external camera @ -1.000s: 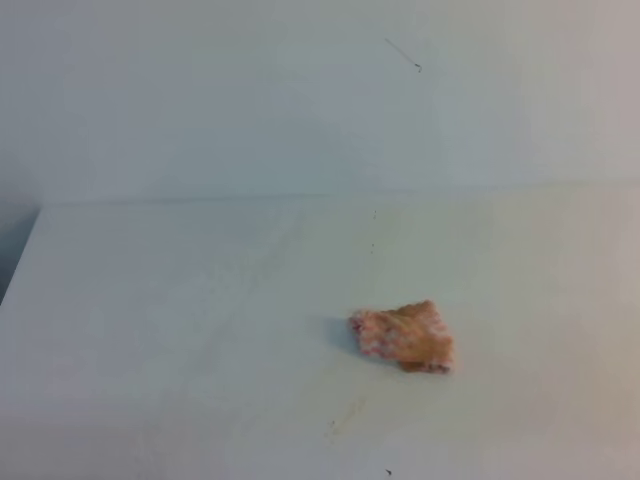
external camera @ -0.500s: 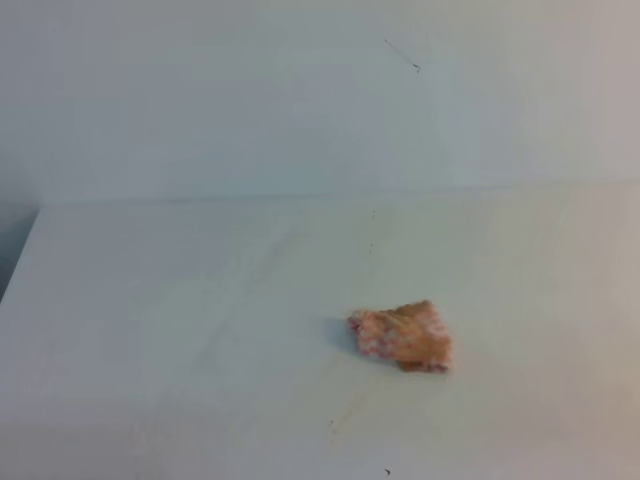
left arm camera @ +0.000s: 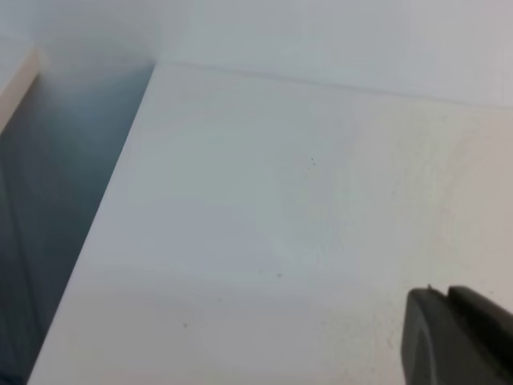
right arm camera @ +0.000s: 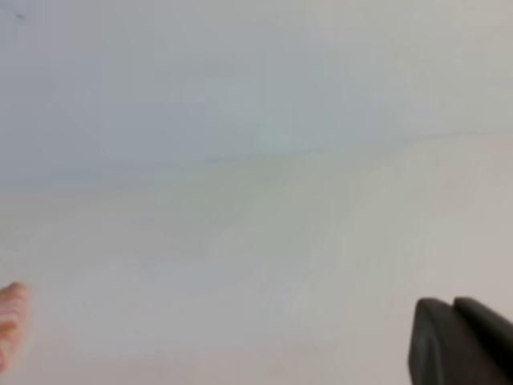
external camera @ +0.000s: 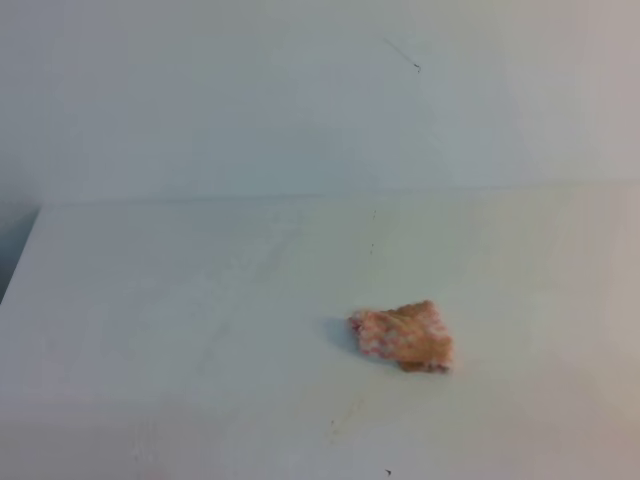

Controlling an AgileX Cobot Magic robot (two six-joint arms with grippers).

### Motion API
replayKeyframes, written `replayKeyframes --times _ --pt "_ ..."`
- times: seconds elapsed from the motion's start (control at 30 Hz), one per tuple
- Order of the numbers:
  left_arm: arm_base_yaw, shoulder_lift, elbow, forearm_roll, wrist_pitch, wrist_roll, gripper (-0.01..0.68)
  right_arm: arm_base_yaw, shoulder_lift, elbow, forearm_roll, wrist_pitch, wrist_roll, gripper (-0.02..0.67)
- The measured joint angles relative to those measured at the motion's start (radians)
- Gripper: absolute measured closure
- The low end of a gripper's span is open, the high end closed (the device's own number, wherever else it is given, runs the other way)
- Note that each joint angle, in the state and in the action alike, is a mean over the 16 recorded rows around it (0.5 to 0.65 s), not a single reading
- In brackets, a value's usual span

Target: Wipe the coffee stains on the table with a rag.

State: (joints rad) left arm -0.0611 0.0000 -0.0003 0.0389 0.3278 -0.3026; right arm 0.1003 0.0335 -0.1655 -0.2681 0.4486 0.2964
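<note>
- Currently, exterior high view: the rag [external camera: 403, 337] is seen bunched on the table [external camera: 180, 330], right of centre, near side; no wet blot is visible; no arm is in shot.
- Left wrist view: only a dark corner of the left gripper [left arm camera: 457, 337] is shown; its opening cannot be told.
- Right wrist view: same for the right gripper [right arm camera: 458, 341]; the rag's edge is seen far left.
- Rag judged light, soft, floppy; best pinched at the raised fold.

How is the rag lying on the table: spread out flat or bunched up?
Bunched up. The rag sits as a lumpy, creased heap on the table, its brownish part folded over the pink, casting a small shadow.
</note>
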Motion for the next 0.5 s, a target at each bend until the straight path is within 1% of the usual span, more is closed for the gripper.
replayKeyframes --times 0.1,0.23,0.5 --pt "0.000 0.000 0.000 0.000 0.000 0.000 0.674 -0.045 -0.025 0.013 0.001 -0.002 0.000 0.649" --pt "0.000 0.000 0.000 0.000 0.000 0.000 0.674 -0.079 -0.040 0.050 0.002 -0.020 0.000 0.650" --pt "0.000 0.000 0.000 0.000 0.000 0.000 0.674 -0.090 -0.041 0.134 0.006 -0.094 0.000 0.650"
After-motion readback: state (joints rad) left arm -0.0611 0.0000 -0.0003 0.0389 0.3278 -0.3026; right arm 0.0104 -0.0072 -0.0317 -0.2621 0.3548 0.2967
